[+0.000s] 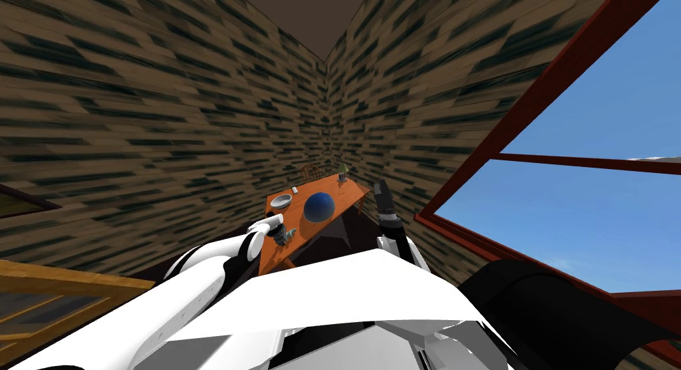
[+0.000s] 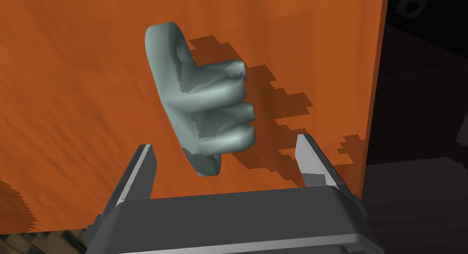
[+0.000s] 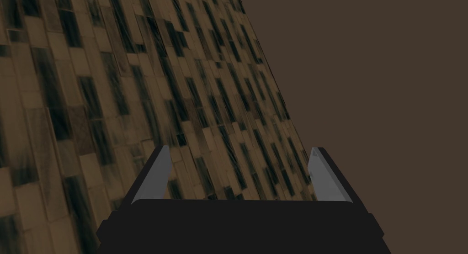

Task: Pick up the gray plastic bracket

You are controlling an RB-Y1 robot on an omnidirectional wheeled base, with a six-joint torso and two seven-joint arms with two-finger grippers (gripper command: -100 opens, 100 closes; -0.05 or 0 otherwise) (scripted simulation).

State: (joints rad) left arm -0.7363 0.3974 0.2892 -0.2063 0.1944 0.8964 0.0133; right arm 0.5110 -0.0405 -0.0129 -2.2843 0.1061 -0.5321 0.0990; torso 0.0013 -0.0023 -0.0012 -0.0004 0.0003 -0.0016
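Near table [image 2: 68,82] edge, gray bracket [image 2: 201,105], left gripper [image 2: 226,144] spread over it, right gripper [image 3: 240,150] apart

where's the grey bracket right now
In the left wrist view the pale grey-green bracket lies on the orange table near its edge, ahead of the open left gripper, before the blue dome.

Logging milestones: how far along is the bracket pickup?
Approach looks done: left gripper open, aimed at the grey bracket lying on the orange table. In hand: lining up; fingers not touching it. Remaining: closing and lifting. Right gripper open, raised beside the table.
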